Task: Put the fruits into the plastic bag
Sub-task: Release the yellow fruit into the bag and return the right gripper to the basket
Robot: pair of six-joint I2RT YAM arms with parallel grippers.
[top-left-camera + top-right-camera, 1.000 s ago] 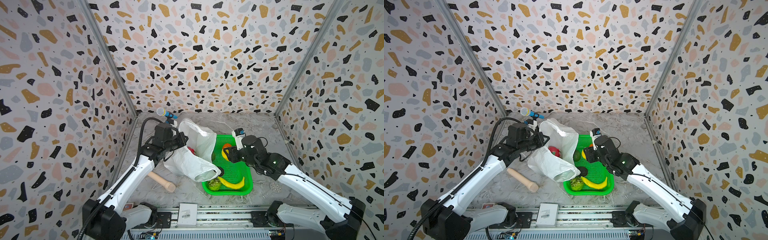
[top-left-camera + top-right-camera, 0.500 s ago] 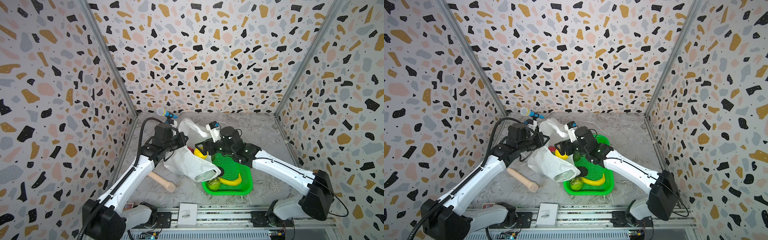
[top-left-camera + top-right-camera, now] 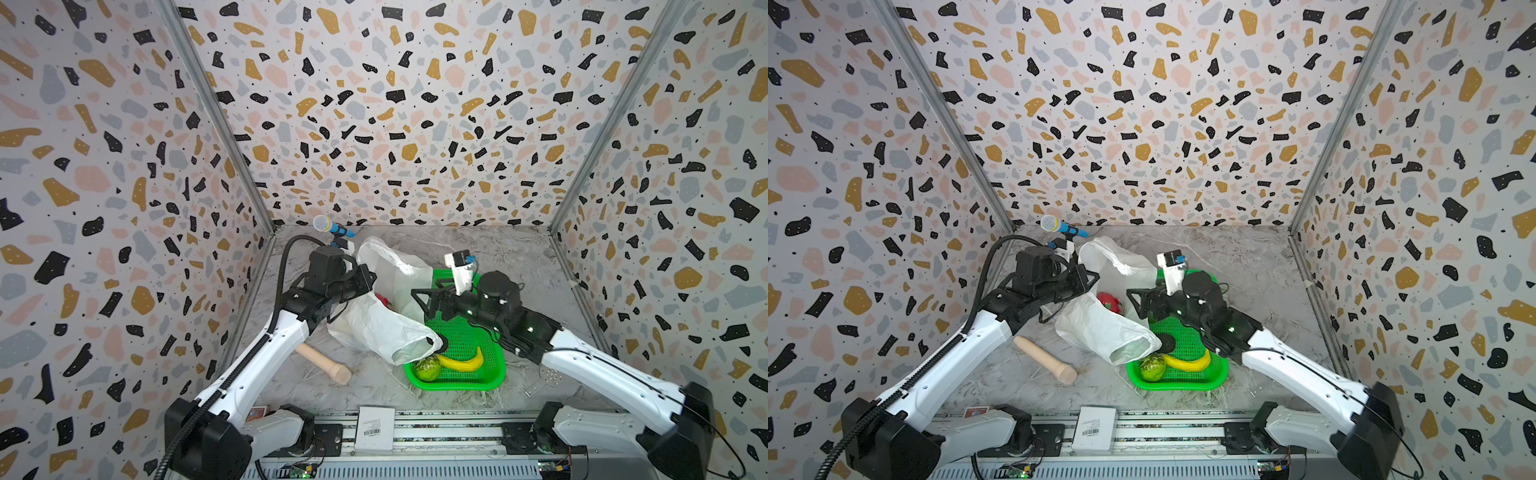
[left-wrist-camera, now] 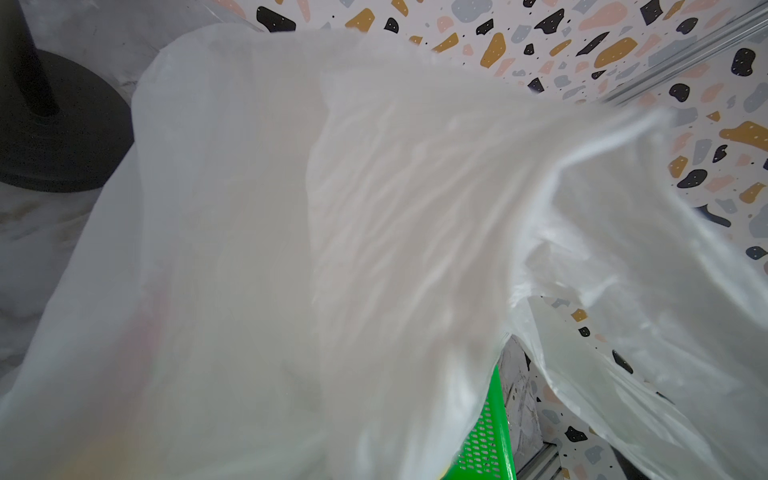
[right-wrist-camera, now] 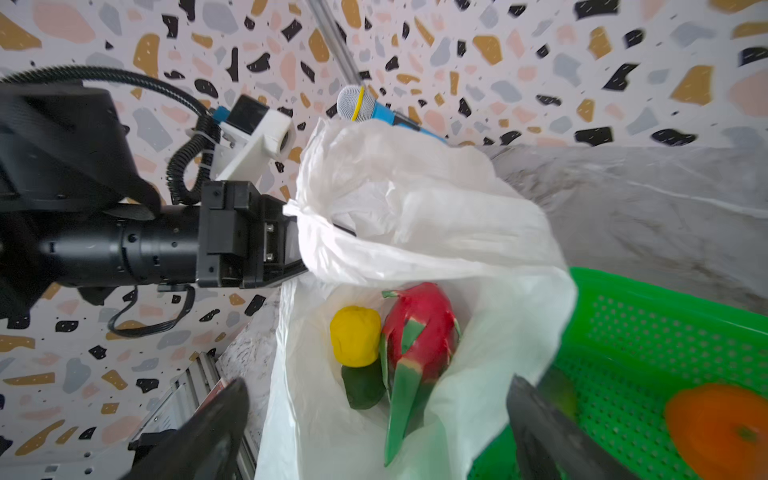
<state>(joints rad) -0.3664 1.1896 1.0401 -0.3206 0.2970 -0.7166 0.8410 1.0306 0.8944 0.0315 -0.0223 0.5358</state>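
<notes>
While the left gripper [image 5: 293, 245] pinches the plastic bag [image 3: 374, 328] by its rim: in bag, dragon fruit [image 5: 419, 328], yellow piece [image 5: 355, 336], avocado [image 5: 363, 386]. Remaining in basket [image 3: 494, 374]: banana [image 3: 461, 360], bumpy green fruit [image 3: 426, 368], orange [image 5: 723, 428]. Right gripper [image 3: 422, 305]: jaws wide, empty, at bag mouth. Bag's sagging end overlaps basket, likely hindering picks; wooden cylinder [image 3: 324, 361] lies apart.

In the plastic bag [image 5: 436, 232], yellow piece [image 5: 355, 336] touches dragon fruit [image 5: 419, 328]; orange [image 5: 715, 428] lies in the green basket [image 5: 665, 332].

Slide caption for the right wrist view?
Left hand holds the bag open; dragon fruit and yellow piece inside, orange in the basket.
</notes>
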